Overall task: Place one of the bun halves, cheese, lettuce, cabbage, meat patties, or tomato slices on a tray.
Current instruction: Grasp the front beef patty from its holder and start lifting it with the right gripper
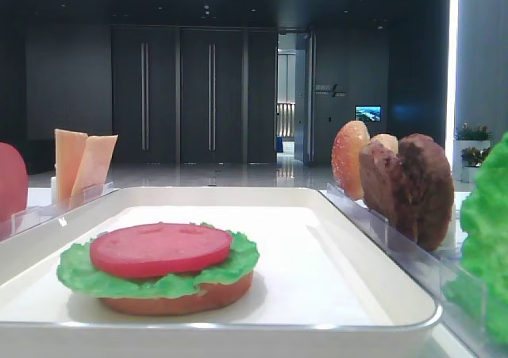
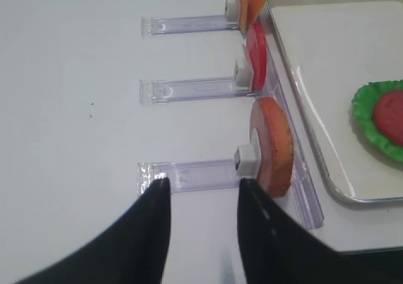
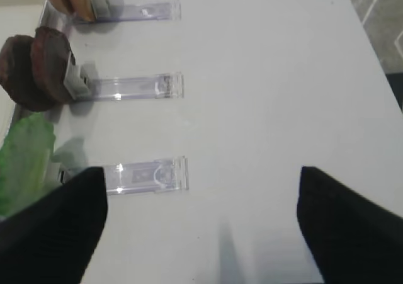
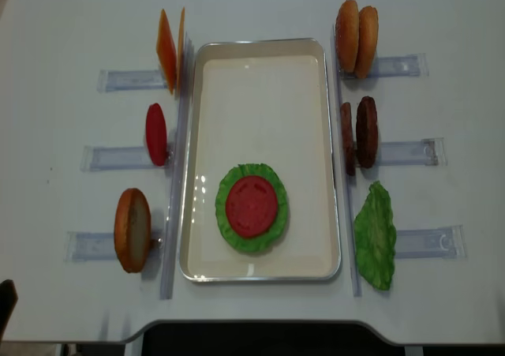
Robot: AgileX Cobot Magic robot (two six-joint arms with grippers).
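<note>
Meat patties stand upright in their rack, untouched. Right gripper hovers wide open over the counter, left gripper half-closed, empty. Best approach: straddle one patty's edge squarely.

No legible text or labels anywhere.

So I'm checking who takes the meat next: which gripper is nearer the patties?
Right. The right gripper hangs beside the meat patties; the left gripper hangs across the tray.

Left claw with two matte black tapering fingers, right claw with broad black blunt-cornered fingers, lower frame
</note>
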